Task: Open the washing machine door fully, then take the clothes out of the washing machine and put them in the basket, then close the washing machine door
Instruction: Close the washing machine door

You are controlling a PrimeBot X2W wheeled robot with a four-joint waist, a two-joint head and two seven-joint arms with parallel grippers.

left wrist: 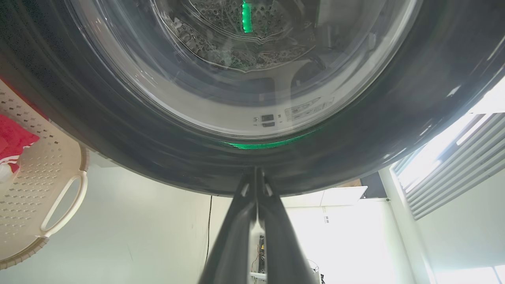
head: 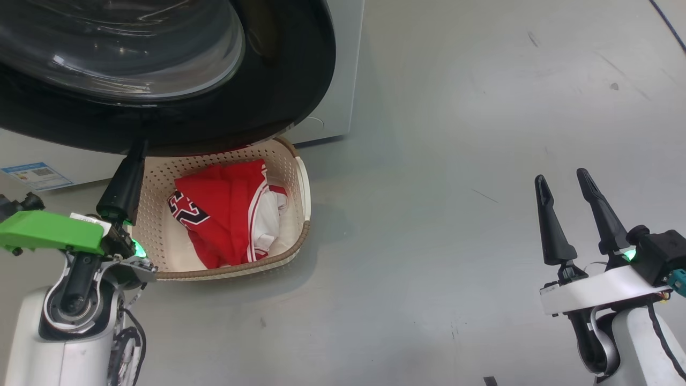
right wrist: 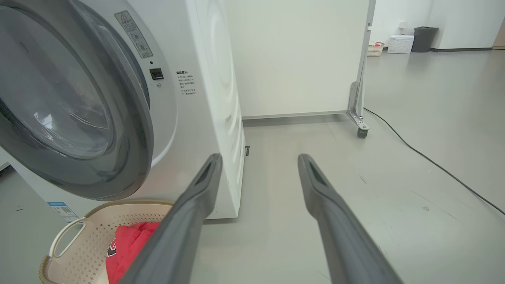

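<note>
Two pairs of jaws: left tight together at washing machine door, right wide, empty.

A smooth grey floor (scuffed and speckled with dark marks) runs back to a white partition panel standing on a castor. A black cable trails across the floor beside it. Far off, a dark bin stands by a white box against the wall. Bright light glares beside grey slats.

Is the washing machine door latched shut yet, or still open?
Open: the washing machine door stands swung out from the washing machine front, overhanging the basket.
</note>
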